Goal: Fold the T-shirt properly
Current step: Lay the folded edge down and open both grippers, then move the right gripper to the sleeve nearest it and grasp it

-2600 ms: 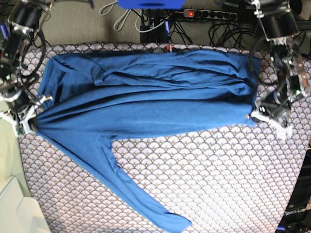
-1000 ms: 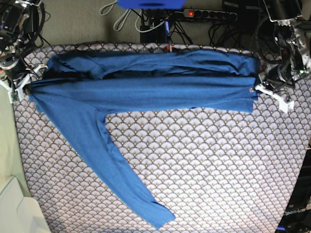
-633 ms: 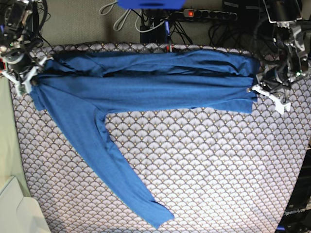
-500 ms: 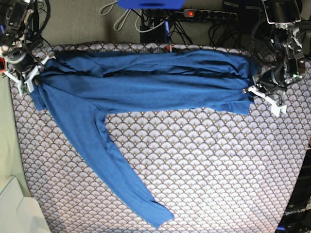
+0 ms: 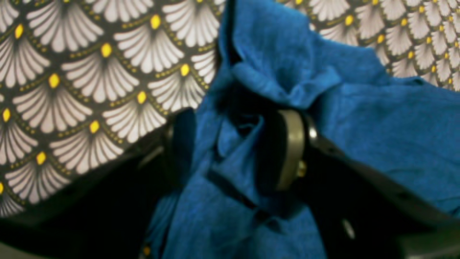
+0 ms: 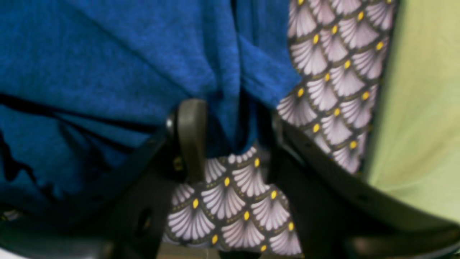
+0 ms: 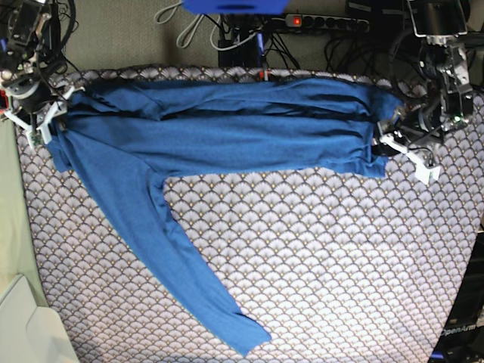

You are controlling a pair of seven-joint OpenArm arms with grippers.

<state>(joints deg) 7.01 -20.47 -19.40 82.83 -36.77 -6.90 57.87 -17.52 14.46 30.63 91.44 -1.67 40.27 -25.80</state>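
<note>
One work surface here, a big tabletop covered in grey-and-white fan-scale patterned cloth with yellow dots [image 7: 318,257], filling the base view. On it lies one garment, the large plain medium-blue knit T-shirt with long sleeves [image 7: 227,132], folded into a long band across the 12 o'clock part of the table. One sleeve [image 7: 170,265] runs loose from the band's 9 o'clock end down toward 6 o'clock.

Two arms, one at each end of the band. The left gripper [image 7: 386,144] sits at 3 o'clock, the right gripper [image 7: 47,121] at 10 o'clock.

Beyond the table's far edge, one black power strip with a red light [image 7: 321,23] among loose cables.

Now the wrist views give what the base view can't. Left wrist: the jaws stand apart with bunched blue fabric [image 5: 251,151] heaped loosely between the left gripper's [image 5: 233,151] fingers; no squeeze on it. Right wrist: the right gripper [image 6: 230,140] is parted too, the shirt's edge [image 6: 222,118] hanging into the gap, patterned cloth [image 6: 230,201] showing below, and a pale green surface [image 6: 420,108] off at 3 o'clock.
</note>
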